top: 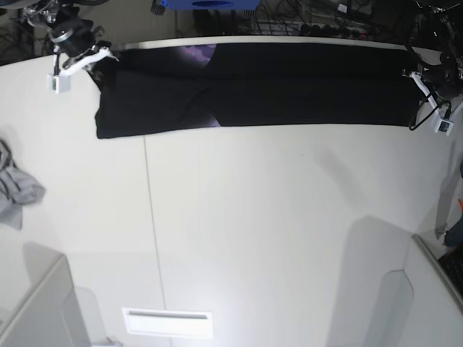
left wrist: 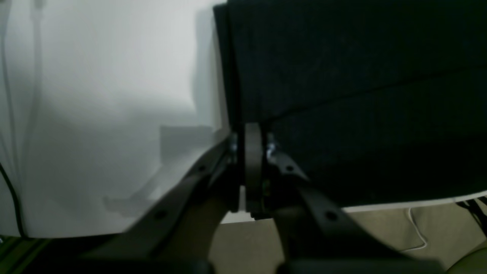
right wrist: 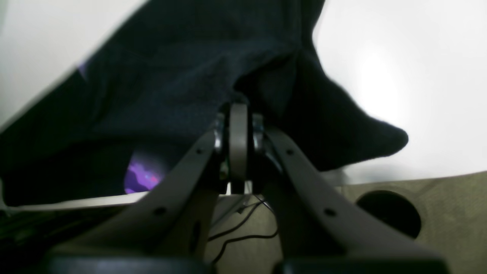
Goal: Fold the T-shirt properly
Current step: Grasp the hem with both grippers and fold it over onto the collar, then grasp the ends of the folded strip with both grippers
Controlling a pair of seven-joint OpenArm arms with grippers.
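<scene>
The black T-shirt [top: 289,87] lies as a long band along the far edge of the white table [top: 275,217]. A bit of purple print [top: 199,52] shows near its left end. In the left wrist view my left gripper [left wrist: 253,131] is shut on the T-shirt [left wrist: 342,76] at a corner by the table's edge. In the base view that gripper [top: 417,74] is at the band's right end. My right gripper [right wrist: 238,107] is shut on a pinched-up fold of the T-shirt [right wrist: 171,76], with purple print [right wrist: 142,177] below it. From the base view this gripper [top: 101,59] is at the band's left end.
A small grey cloth [top: 14,189] lies crumpled at the table's left edge. A white strip [top: 168,323] lies near the front edge. Grey panels stand at the front left [top: 36,311] and front right [top: 427,296]. Cables and gear crowd the floor behind the table.
</scene>
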